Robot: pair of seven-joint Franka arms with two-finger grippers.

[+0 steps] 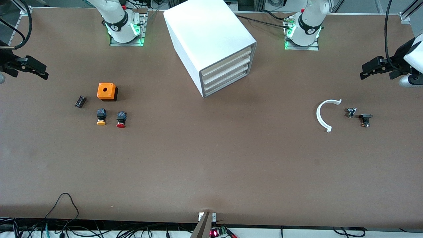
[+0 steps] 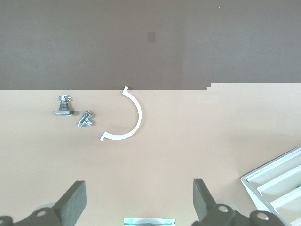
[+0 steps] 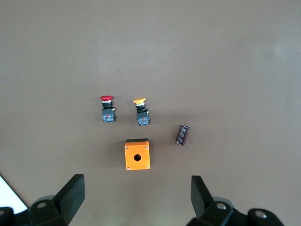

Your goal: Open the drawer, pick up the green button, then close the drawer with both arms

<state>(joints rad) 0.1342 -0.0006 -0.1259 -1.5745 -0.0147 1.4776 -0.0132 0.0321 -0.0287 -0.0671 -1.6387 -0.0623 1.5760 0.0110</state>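
Observation:
The white cabinet (image 1: pixel 211 36) stands at the table's back middle between the arm bases. Its four cream-fronted drawers are all shut; the drawer (image 1: pixel 228 81) is the lowest one. The green-capped button is not in view. My left gripper (image 1: pixel 363 73) is open and empty in the air over the left arm's end of the table; its wrist view (image 2: pixel 139 202) shows a corner of the cabinet (image 2: pixel 277 183). My right gripper (image 1: pixel 41 71) is open and empty in the air over the right arm's end; its wrist view (image 3: pixel 138 200) shows bare table between the fingers.
Toward the right arm's end lie an orange box (image 1: pixel 106 91), an orange-capped button (image 1: pixel 101 117), a red-capped button (image 1: pixel 121 119) and a small black part (image 1: pixel 80 101). Toward the left arm's end lie a white arc (image 1: pixel 322 115) and two small metal parts (image 1: pixel 351 112).

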